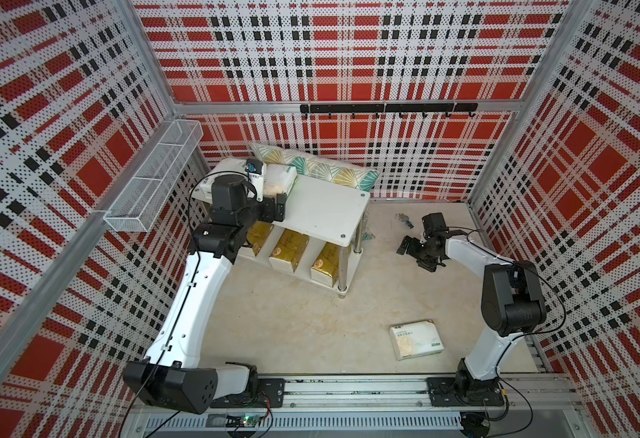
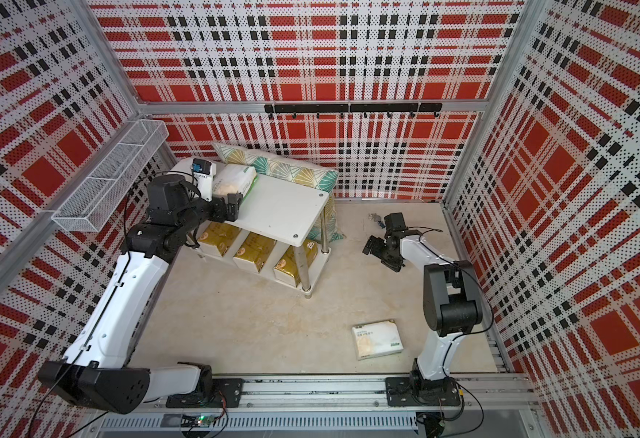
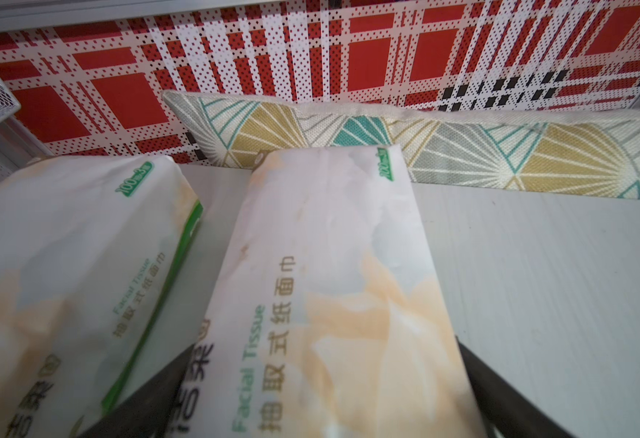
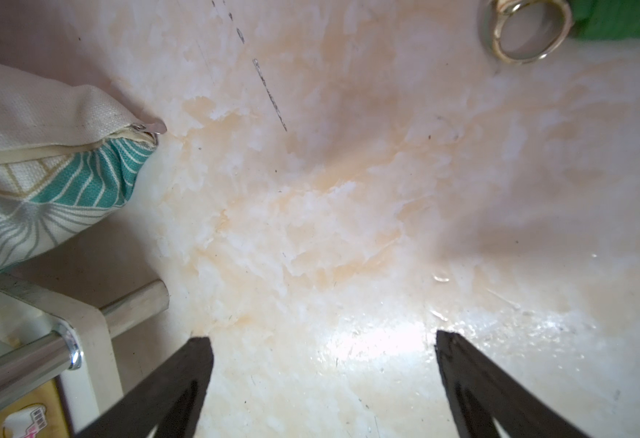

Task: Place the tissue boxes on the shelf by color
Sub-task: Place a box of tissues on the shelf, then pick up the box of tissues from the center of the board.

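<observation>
Loose white pack (image 1: 416,339) (image 2: 377,338): lies flat on the counter (image 1: 292,326), peach patch up, near the right arm's base and well apart from the shelf.
Gold packs (image 1: 290,246) (image 2: 254,251): three stand side by side on the shelf's lower tier with gaps between them. Their white ends face the front, and the leftmost is partly hidden behind the left arm.
Right gripper (image 4: 322,337) (image 1: 414,253): hangs over bare counter to the right of the shelf, jaws spread wide with nothing between them.
Shelf (image 1: 322,204) (image 2: 284,212): stands left of centre, set at an angle, on chrome legs.
Left gripper (image 3: 324,349) (image 1: 275,205): sits at the front edge of the top tier, jaws spread, with one finger at each side of a white pack's near end. Whether the fingers touch it cannot be told.
Straddled white pack (image 3: 330,265) (image 1: 281,181): lies flat on the top tier, peach patch up, its far end close to the pillow.
End white pack (image 3: 64,258): lies flat on the top tier just to the left, with a narrow gap between the two. In both top views it is partly hidden by the wrist.
Pillow (image 1: 330,170) (image 3: 500,151): lies behind the shelf against the back wall.
Basket (image 1: 151,182): hangs on the left wall.
Hook rail (image 1: 386,108): is fixed on the back wall.
</observation>
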You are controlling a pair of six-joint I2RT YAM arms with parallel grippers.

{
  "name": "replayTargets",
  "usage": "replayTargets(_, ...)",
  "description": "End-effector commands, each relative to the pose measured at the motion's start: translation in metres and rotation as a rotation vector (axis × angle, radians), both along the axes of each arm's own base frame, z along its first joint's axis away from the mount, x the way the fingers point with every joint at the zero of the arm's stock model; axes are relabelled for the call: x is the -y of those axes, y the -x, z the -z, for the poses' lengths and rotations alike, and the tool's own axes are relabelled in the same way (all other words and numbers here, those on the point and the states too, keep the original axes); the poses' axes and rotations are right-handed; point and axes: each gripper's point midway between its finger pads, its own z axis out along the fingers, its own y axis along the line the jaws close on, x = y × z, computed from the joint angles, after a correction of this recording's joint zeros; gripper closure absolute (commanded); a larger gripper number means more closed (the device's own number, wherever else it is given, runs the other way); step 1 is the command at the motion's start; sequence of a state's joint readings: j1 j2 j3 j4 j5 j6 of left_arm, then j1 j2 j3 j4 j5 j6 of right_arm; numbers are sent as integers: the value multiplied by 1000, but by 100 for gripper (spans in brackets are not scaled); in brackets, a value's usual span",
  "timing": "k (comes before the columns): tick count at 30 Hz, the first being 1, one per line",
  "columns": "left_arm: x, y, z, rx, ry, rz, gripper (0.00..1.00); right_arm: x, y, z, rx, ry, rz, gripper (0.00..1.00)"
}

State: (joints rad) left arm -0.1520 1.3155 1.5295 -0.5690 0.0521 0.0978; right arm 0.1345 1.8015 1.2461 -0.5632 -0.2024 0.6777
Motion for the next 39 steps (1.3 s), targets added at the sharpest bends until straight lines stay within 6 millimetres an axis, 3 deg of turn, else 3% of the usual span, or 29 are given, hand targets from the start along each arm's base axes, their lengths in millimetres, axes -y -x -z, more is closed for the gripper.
replayTargets(1,1,8,-30,85,1,6,1,-3,-3,3,-1,-3,0,0)
replayTargets(18,-3,20,-66,196,21,-11,1,-4,-3,1,2,1,-4,0)
replayTargets(24,-4,27,-90,260,48,-18,1,-4,-3,1,4,2,-6,0)
replayTargets(34,13,52,-118,330,106,13,1,-4,-4,-2,9,2,-3,0)
replayTargets(39,46,73,-130,348,181,74,1,-1,-5,-4,12,11,-1,0)
